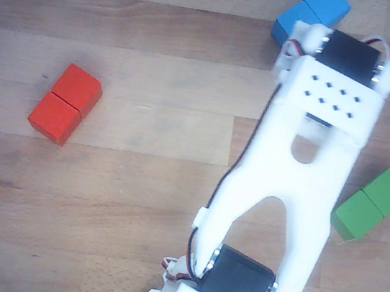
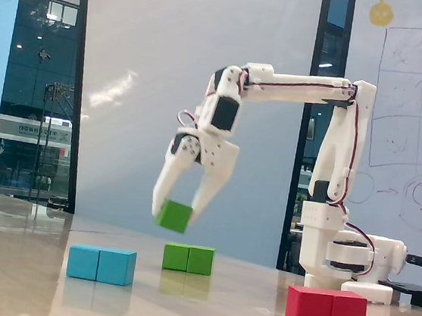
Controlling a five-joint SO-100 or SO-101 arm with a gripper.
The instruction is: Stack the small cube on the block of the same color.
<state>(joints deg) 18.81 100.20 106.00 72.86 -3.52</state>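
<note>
Carrying the small cube (image 2: 174, 215) clamped in my gripper (image 2: 177, 209), I hold it high at eleven o'clock of the green block (image 2: 189, 258) so it clears the top

No legible text or labels.

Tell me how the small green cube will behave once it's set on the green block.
Small green cube, gripper holding it off the table: flat faces, so probably won't roll. Looks rigid and likely light. The green block has a flat top, so it should sit stable if centered on one half.
</note>
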